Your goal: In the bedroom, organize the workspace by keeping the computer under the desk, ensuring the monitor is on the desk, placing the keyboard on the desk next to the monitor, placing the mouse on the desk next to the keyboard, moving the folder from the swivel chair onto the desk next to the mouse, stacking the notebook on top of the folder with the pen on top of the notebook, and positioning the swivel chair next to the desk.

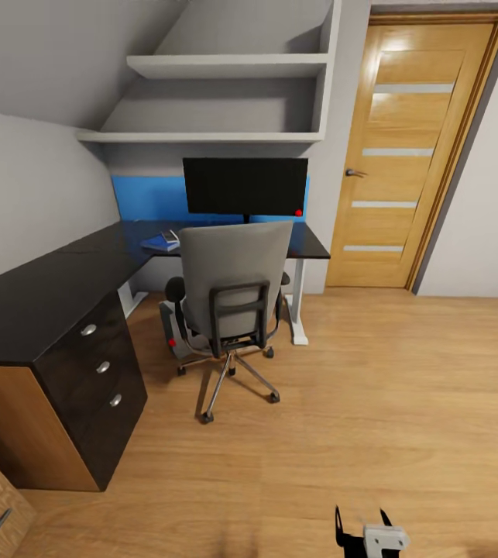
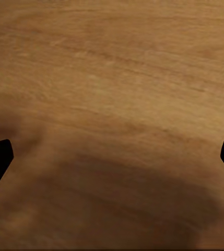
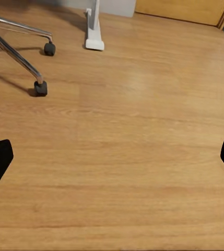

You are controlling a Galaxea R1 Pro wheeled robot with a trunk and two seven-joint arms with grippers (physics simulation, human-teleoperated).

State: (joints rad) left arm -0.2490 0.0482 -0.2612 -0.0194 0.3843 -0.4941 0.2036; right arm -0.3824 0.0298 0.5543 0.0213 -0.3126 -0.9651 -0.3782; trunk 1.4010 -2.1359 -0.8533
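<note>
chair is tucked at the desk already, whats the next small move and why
Probably roll closer to the desk. The chair blocks the view of the surface under the monitor; only the folder with something pale on it shows. Both claws are open over bare floor, holding nothing.

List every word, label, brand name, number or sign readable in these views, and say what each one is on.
None: no readable text in any view.
The monitor is a blank black screen with just a red dot at its lower corner, no logo.
The computer under the desk shows a red light spot, no lettering.
The folder cover is too small to show any print.
</note>
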